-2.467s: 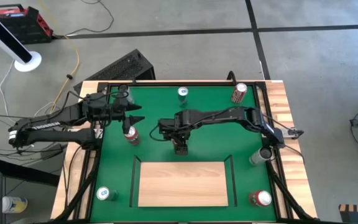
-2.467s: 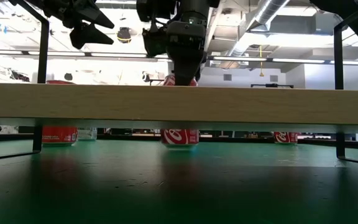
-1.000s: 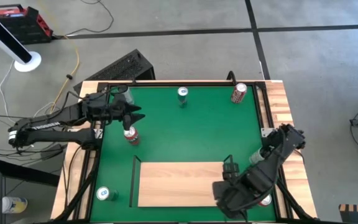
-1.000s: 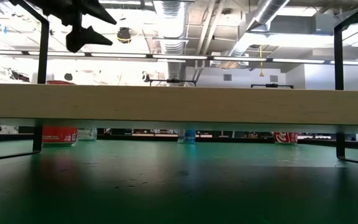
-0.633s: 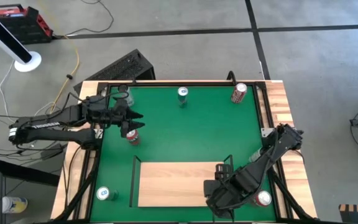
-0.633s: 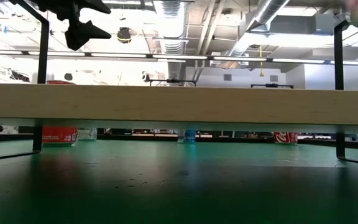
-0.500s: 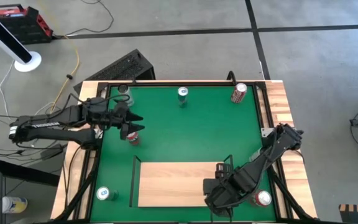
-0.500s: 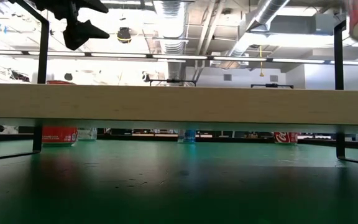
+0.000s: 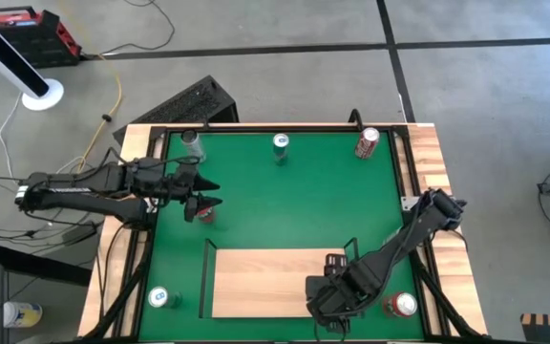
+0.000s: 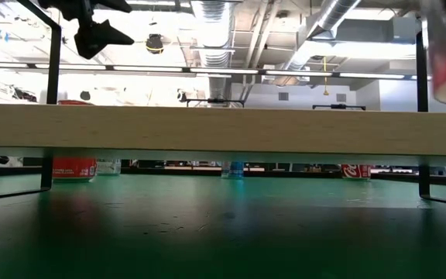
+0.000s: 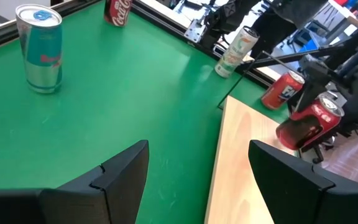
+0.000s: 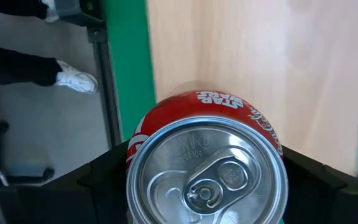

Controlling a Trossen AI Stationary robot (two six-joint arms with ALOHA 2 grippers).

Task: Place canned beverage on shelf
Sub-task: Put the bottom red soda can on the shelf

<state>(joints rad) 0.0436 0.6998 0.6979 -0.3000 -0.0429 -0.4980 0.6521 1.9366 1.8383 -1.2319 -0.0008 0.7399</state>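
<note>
I have the right gripper [image 9: 337,298] clamped on a red aluminium can [image 12: 207,163] above the pale-wood, black-railed shelf [image 9: 256,282], so lowering it upright comes next, I judge; the left gripper [image 9: 199,194] hangs open over another red can [image 9: 202,213], with six more cans standing on the green mat [image 9: 294,196].

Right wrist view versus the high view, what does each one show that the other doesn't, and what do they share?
Only the right wrist view shows the red can from straight above, its silver lid and pull tab filling the frame between the right gripper fingers, plus a person's white shoe beyond the table.

Only the high view shows the left gripper open over the green mat near another red can, and more cans spread around the mat.

Both show the pale-wood shelf with the right arm at its near right corner.
</note>
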